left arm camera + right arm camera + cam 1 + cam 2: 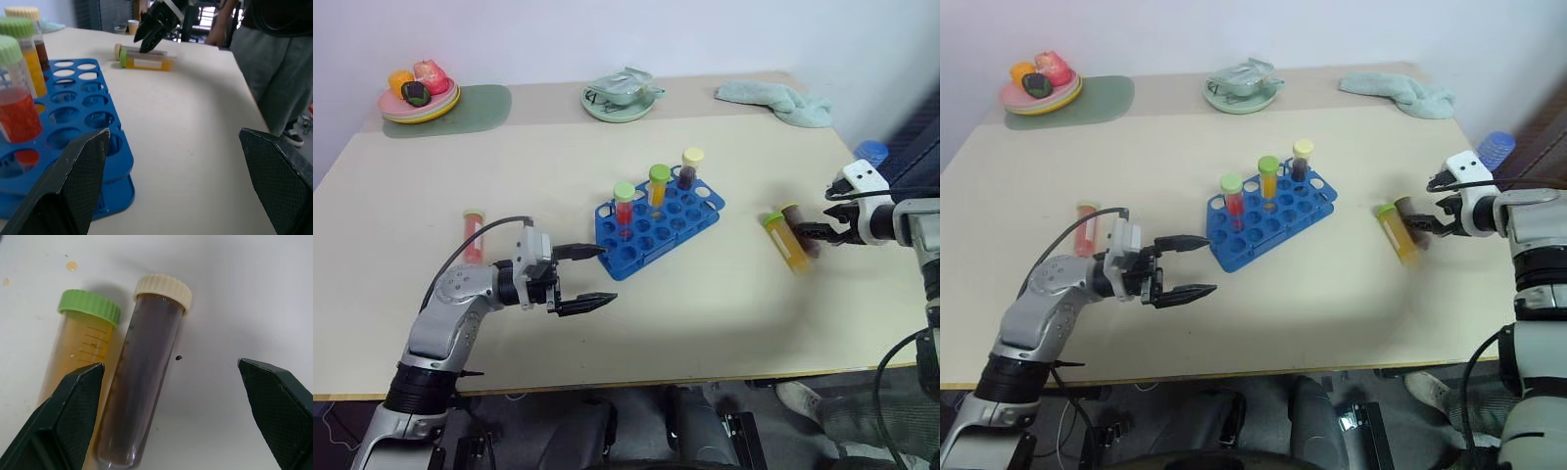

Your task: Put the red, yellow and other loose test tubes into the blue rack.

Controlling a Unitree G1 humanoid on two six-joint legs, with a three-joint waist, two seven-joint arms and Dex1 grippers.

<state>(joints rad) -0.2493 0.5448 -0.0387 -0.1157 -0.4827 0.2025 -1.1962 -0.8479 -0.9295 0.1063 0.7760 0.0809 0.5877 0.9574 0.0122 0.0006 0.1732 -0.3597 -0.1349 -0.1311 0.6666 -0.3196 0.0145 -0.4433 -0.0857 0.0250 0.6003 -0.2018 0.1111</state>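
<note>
Blue rack (658, 223): three tubes seated. Loose: yellow tube (80, 364) and brown tube (142, 382) under the wide-apart right pincer (830, 223); red tube (473, 236) behind the wide-apart left pincer (592, 277), seemingly untouched.

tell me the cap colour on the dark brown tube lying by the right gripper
Cream, clearest in the right wrist view: dark brown tube.

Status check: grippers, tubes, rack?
Both grippers open, left by blue rack, right over two loose tubes. Three racked. Red tube loose.
</note>
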